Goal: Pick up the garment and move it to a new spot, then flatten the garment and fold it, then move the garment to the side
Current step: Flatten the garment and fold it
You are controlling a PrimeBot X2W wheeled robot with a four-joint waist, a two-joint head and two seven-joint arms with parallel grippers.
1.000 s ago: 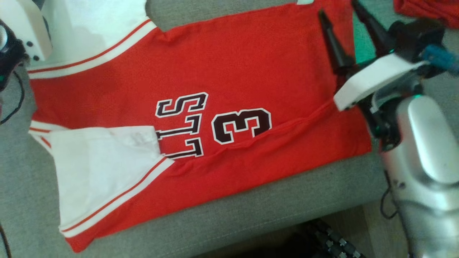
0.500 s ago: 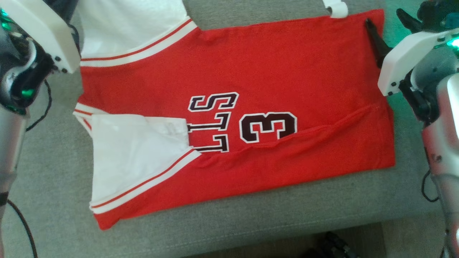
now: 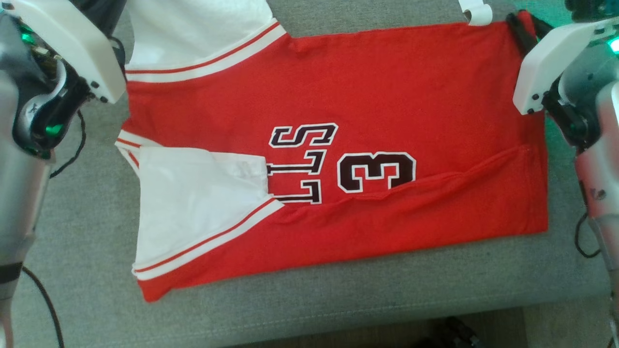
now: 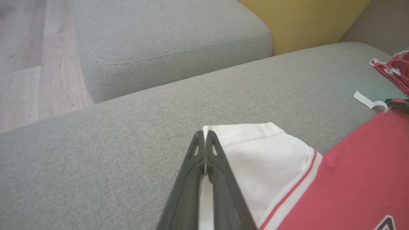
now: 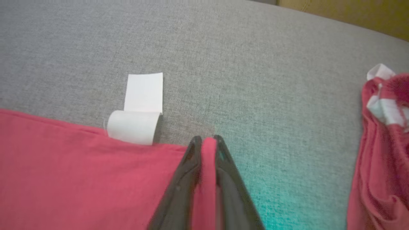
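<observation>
The garment [image 3: 387, 96] is a red jersey with white sleeves and dark lettering, spread flat on the grey sofa seat [image 3: 338, 299] with its near edge folded over. My left gripper [image 4: 204, 136] is shut on the edge of the far white sleeve [image 4: 262, 159]. In the head view its fingers are out of the frame. My right gripper [image 5: 207, 139] is closing on the far corner of the red hem [image 5: 80, 166], with a strip of red cloth between its fingers. The same gripper [image 3: 524, 26] appears at the jersey's top right corner.
A white label tag [image 5: 140, 108] curls out from the far hem beside my right gripper. Another red garment [image 5: 383, 143] lies crumpled further right on the seat. A second grey cushion [image 4: 159, 41], a yellow cushion [image 4: 303, 19] and wood floor [image 4: 22, 64] lie beyond the left arm.
The head camera has shifted, so the jersey sits more to the right in the picture. My right gripper went from open over the hem to closing on its corner. The left grip is unchanged.
</observation>
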